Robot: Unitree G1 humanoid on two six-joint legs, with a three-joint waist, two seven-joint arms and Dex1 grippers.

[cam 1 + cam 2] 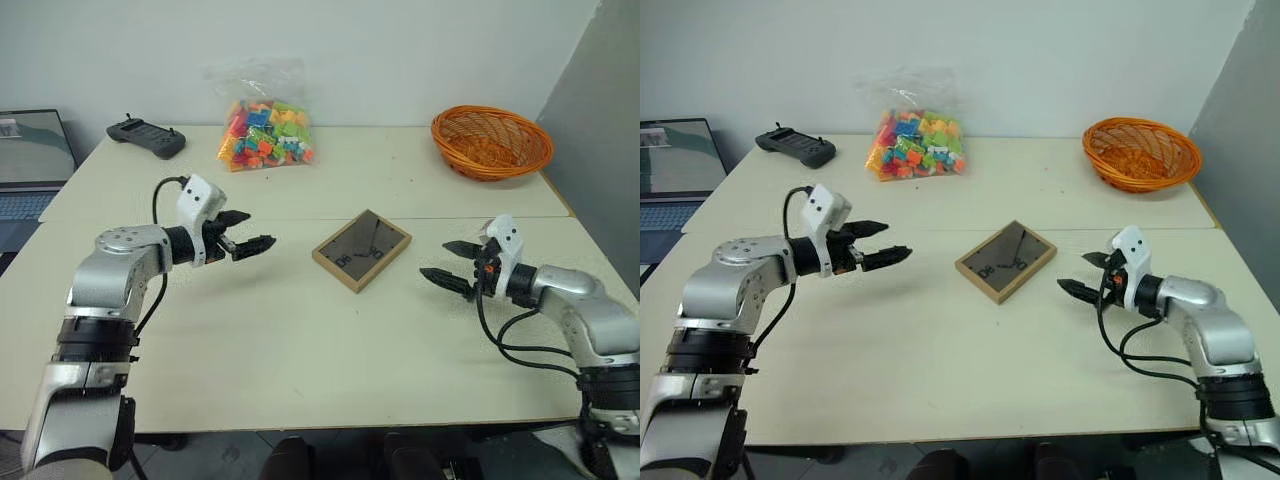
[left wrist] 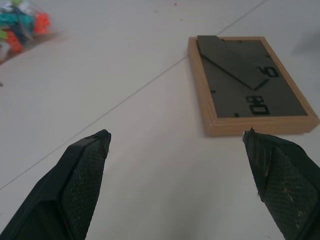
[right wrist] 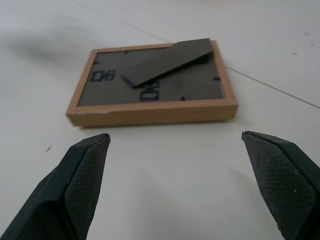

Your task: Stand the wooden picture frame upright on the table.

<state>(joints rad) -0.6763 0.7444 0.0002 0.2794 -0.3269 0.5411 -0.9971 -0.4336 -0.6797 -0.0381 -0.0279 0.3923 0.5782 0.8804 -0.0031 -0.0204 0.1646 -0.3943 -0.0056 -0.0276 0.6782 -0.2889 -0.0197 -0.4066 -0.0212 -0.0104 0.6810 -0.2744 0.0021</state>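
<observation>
Light-wood edging marks the wooden picture frame [image 1: 362,249], which lies flat on the desk [image 1: 300,340] with its dark back panel up, mostly on the near side of the seam line and turned at a slant to it. The left gripper [image 1: 247,231] hovers well to one side of the frame and the right gripper [image 1: 452,265] nearer on the other side, both aimed inward at it. Each has its fingers spread wide and holds nothing.

Judging from this, the risk lies in the pick-up: the frame sits low and flat, so fingers coming in level may slide over the rim or push it across the smooth desk instead of catching it. A one-sided push would probably spin it. Once raised, it may tip back down if the fold-out stand is not swung out.

From the head views, the wider layout is clear: a bag of coloured bricks [image 1: 267,132], an orange basket [image 1: 490,140] and a dark controller [image 1: 146,137] lie far beyond the frame. At close range, the wrist views add the stand flap [image 3: 167,60] lying folded against the back, and its printed markings.
</observation>
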